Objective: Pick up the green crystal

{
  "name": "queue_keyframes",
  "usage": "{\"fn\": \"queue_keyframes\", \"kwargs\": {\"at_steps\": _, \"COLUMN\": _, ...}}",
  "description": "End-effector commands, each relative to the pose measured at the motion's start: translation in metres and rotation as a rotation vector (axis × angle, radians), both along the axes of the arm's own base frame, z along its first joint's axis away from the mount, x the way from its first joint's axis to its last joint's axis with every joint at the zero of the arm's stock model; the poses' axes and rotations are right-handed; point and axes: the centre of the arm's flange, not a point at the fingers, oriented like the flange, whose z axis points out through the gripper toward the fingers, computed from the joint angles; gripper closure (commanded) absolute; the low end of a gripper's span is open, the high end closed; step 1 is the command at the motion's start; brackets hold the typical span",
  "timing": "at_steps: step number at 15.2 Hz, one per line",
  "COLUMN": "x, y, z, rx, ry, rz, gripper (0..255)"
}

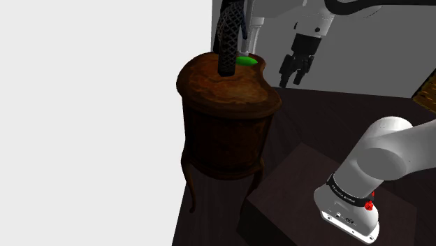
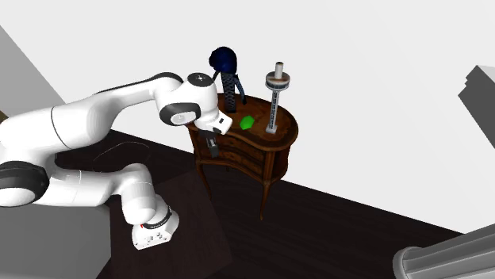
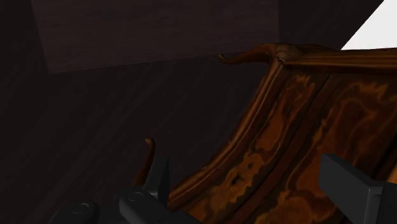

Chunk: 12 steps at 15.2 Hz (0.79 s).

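My gripper hangs spread beside the table; I'd lift above its top, then descend onto the green crystal, probably lying flat.

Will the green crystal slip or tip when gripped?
Likely rigid and light: the green crystal looks small and solid. Lying low on the wooden table, it shouldn't tip. Its tapered shape may slip when squeezed.

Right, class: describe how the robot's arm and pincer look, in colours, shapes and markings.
The arm is made of smooth white rounded segments with dark bands at the joints. Small red marks sit on its lowest white segment. The pincer is all black, with two blocky fingers.
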Motion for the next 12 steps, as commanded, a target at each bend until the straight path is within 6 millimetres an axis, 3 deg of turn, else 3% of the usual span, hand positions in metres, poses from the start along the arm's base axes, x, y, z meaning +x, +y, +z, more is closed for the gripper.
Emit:
{"fn": "queue_keyframes", "kwargs": {"at_steps": 1, "x": 0.000, "y": 0.000, "z": 0.000, "rx": 0.000, "ry": 0.000, "rz": 0.000, "gripper": 0}}
{"fn": "queue_keyframes", "kwargs": {"at_steps": 12, "x": 0.137, "y": 0.032, "z": 0.052, "rx": -0.094, "ry": -0.008, "rz": 0.272, "gripper": 0}}
